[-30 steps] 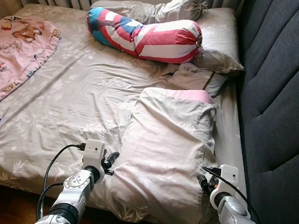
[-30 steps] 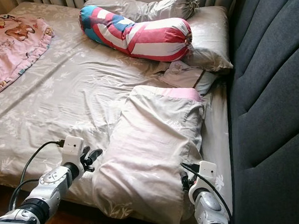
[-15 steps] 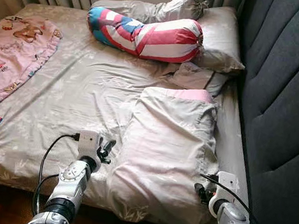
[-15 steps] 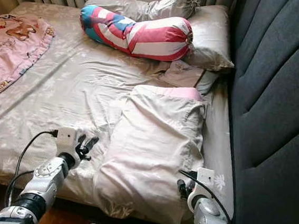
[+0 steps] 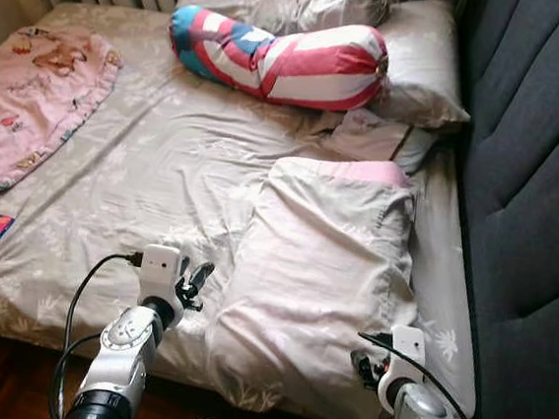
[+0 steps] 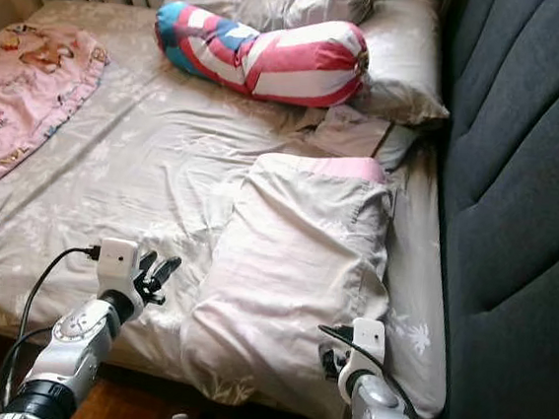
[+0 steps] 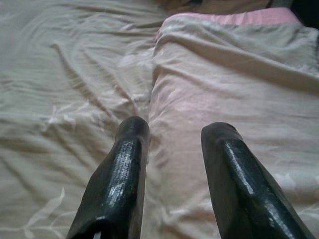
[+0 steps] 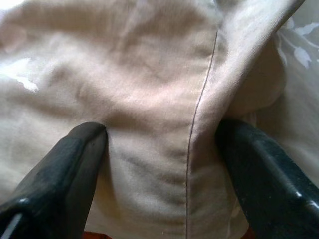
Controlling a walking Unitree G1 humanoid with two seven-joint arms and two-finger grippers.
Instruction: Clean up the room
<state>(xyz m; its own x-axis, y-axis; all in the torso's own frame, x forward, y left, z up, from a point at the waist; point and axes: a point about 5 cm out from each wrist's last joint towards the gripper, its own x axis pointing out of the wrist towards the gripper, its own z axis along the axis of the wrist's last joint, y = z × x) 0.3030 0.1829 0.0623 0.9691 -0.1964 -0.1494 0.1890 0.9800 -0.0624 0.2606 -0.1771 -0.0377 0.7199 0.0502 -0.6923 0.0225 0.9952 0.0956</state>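
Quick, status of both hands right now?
Left hand: open, holding nothing, at the pillow's left edge.
Right hand: open, fingers either side of the pillow's corner, not closed on it.

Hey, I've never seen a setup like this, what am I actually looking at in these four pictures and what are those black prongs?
This is a humanoid robot standing at the side of a bed. The two wide pictures come from cameras in its head, looking down. The two close-ups come from cameras on its wrists, each looking along that arm's two black fingers.

On the bed lie a large pale pillow, a red, white and blue striped bolster, grey pillows by the dark headboard, and a pink blanket.

The left gripper is open beside the large pillow's edge, holding nothing. The right gripper is open with the pillow's corner between its fingers, not clamped.
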